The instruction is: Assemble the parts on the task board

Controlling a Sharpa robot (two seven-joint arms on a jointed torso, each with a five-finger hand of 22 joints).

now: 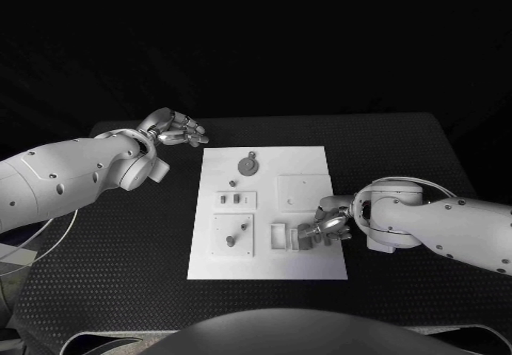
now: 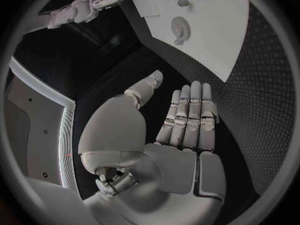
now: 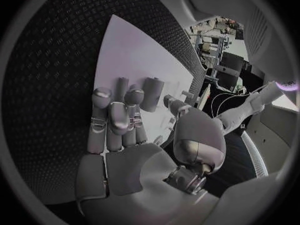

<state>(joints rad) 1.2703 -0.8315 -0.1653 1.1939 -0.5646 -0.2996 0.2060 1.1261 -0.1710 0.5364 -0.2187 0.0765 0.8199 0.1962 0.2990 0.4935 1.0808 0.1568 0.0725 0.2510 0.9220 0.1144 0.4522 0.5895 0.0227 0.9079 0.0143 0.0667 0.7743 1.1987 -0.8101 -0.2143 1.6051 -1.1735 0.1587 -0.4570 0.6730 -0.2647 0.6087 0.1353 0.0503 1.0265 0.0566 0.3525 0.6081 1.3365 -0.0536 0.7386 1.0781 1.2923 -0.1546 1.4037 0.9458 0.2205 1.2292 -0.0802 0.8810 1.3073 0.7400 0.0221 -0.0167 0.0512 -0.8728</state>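
Looking down, you have one white task board (image 1: 309, 159) lying flat mid-table, carrying one round grey gear (image 1: 248, 166) near its far edge and several small grey parts (image 1: 236, 199) in recessed squares. Your left hand (image 1: 176, 128) hovers released, fingers straight. Your right hand (image 1: 323, 228) reaches, part open, for a grey cylindrical part (image 3: 152, 94) over the board's near right corner.

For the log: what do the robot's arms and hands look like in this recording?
Both arms are smooth white shells with rounded joint housings and small dark screw dots. Each ends in a silver, many-fingered robot hand: the left robot hand and the right robot hand, with segmented metallic fingers. A thin pale cable loops over the right wrist.
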